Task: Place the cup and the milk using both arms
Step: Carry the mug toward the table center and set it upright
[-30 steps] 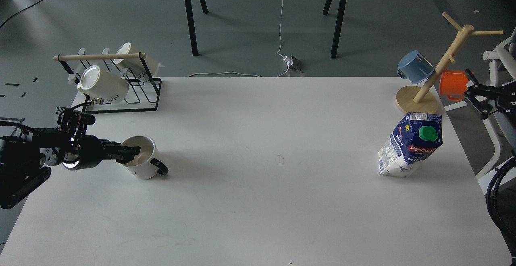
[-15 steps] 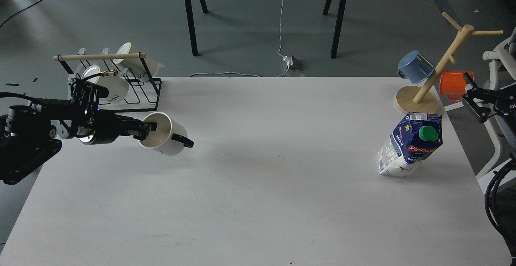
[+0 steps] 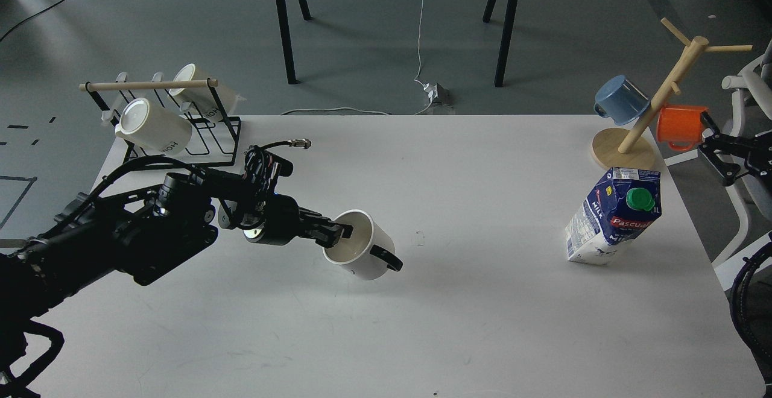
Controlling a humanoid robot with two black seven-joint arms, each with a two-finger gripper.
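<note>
Left tool (image 3: 339, 232): one finger lies inside the white ceramic mug with a black handle (image 3: 362, 253), its tip in view against the mug's inside.
Right tool (image 3: 715, 157): small and dark beside the orange mug (image 3: 678, 126); fingers hard to tell apart, arm cut by the picture's edge.
Orange mug: partly behind the wooden mug tree (image 3: 657, 99).
White bench (image 3: 422, 325): near corners cut off.
</note>
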